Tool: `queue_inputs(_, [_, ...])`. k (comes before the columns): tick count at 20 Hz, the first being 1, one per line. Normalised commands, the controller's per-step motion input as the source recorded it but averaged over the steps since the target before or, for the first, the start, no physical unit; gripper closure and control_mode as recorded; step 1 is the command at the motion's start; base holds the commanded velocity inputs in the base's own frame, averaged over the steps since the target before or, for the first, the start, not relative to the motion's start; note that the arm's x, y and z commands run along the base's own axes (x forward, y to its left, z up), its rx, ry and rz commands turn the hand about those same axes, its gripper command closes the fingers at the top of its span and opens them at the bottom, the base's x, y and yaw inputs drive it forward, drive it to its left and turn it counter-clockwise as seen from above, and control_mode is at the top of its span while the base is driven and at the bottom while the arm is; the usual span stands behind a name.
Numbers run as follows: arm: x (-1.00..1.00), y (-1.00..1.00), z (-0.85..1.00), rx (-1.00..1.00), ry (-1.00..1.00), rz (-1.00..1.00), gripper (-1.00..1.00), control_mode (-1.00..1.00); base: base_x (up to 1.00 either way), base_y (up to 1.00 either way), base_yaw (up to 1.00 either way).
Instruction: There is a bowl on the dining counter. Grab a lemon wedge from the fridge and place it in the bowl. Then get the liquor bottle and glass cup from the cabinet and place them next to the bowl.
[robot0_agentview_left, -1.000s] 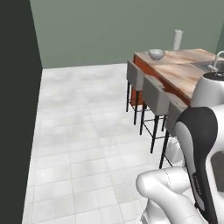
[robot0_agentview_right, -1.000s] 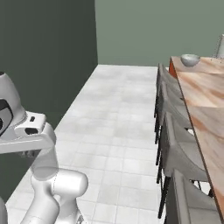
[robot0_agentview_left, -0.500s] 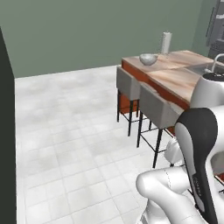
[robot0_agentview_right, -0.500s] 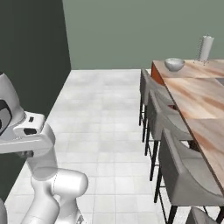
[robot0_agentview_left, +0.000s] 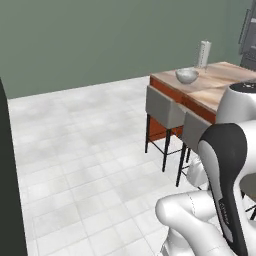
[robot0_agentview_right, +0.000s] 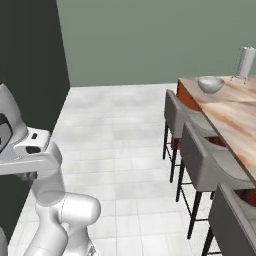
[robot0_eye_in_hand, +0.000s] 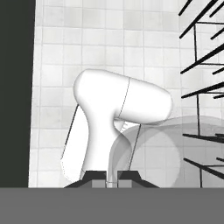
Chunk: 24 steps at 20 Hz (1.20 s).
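Zero things were in the gripper (robot0_eye_in_hand: 111, 176), its jaws pressed together on nothing, pointing down at the floor. The bowl (robot0_agentview_left: 186, 76) sat at the dining counter's (robot0_agentview_left: 220, 87) far end, by the stools (robot0_agentview_right: 199, 159). My worry: the base clipping those stools while driving around.

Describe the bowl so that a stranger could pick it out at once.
Find the wooden dining counter with grey stools along its side. At its far end, near the corner, sits the bowl: small, pale grey, round and low. Its only neighbour there is a tall white roll on a stand, upright where the bowl is squat and open.
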Motion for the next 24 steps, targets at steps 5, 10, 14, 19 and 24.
queue_inputs(5, [0.00,0.00,0.00,0.00,0.00,0.00,1.00,1.00,1.00,0.62,-0.19])
queue_inputs(10, [0.00,0.00,0.00,0.00,0.00,0.00,1.00,1.00,1.00,0.59,-0.22])
queue_inputs(14, [0.00,0.00,0.00,0.00,0.00,0.00,1.00,1.00,1.00,0.60,-0.24])
queue_inputs(19, [0.00,0.00,0.00,0.00,0.00,0.00,1.00,1.00,1.00,0.57,-0.26])
queue_inputs(24, [0.00,0.00,0.00,0.00,0.00,0.00,1.00,1.00,0.94,0.54,-0.33])
